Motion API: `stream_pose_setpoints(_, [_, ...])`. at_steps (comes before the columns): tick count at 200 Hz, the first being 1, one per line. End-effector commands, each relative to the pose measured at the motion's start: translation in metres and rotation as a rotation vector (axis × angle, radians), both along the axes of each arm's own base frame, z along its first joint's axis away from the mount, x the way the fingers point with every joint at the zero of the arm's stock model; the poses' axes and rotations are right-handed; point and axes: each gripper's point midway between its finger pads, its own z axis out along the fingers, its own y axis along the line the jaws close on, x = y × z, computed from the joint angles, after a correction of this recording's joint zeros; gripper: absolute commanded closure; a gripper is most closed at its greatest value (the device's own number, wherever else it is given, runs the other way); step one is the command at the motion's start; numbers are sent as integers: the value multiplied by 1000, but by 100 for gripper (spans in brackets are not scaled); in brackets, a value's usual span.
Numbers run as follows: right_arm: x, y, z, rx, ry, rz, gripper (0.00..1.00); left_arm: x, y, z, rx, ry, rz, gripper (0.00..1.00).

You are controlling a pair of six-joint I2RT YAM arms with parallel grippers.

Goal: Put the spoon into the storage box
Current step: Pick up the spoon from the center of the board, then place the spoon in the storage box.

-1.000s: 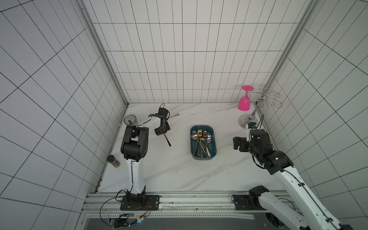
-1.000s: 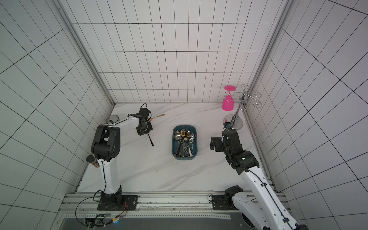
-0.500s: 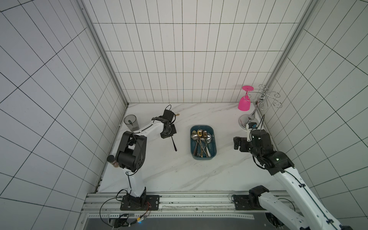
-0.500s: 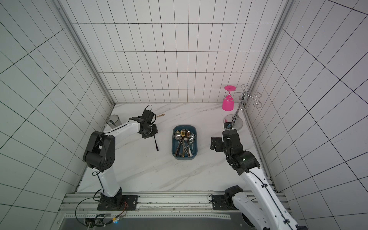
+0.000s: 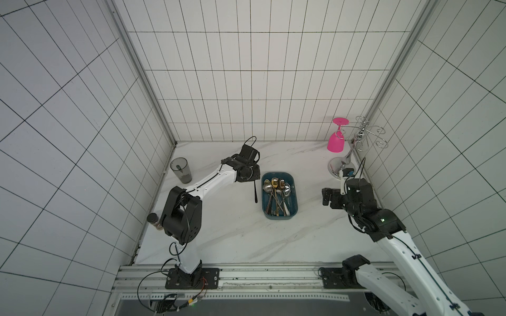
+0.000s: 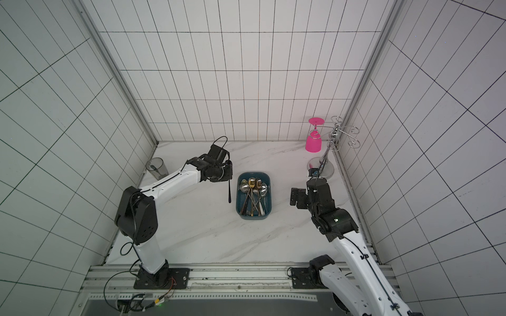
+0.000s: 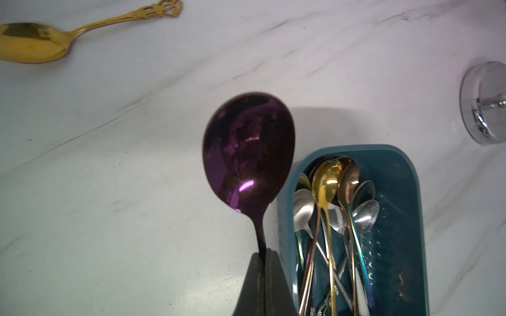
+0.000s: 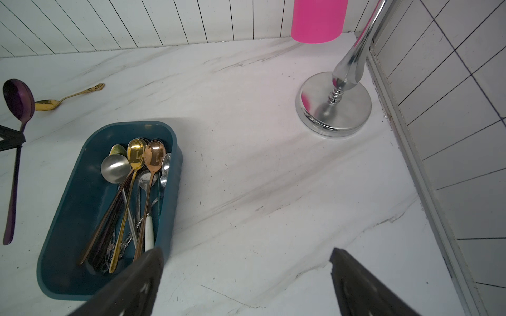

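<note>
The left gripper (image 7: 264, 253), clamped on the handle of the purple spoon (image 7: 249, 153), has swung it over from the left side of the counter (image 5: 219, 232), so it now hangs right beside the storage box (image 5: 279, 218), not over it yet. Right gripper (image 8: 246, 254) sits wide open and empty. Looks like just a small sideways nudge and a drop are left.

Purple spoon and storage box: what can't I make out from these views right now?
- Left wrist view: the handle of the purple spoon is hidden past the left gripper by its fingers.
- Both top views: the gold spoon is hidden behind the left wrist.
- Right wrist view: the right gripper covers the near corner of the storage box.
</note>
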Motion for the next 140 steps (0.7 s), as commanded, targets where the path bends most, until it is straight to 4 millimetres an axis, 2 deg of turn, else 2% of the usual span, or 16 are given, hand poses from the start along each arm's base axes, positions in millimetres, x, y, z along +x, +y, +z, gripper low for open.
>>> stream_pose_setpoints(1, [-1,-7,12,-2,-29,-25,1,-4,-32,22,-40,-55,-90,100])
stream_pose_setpoints(27, [-3,-8,12,-2,-28,-27,1,-11,-60,13,-44,-27,-143,100])
stream_pose_setpoints(64, [-6,-10,11,-5,-26,-29,1,-9,-81,-12,-68,63,-128,100])
stream_pose_setpoints(97, [-7,-13,9,-18,-21,-32,1,-18,-88,-40,-71,144,-118,100])
stream_pose_setpoints(140, [-6,-13,7,-30,-13,-32,1,-28,-85,-56,-69,188,-104,100])
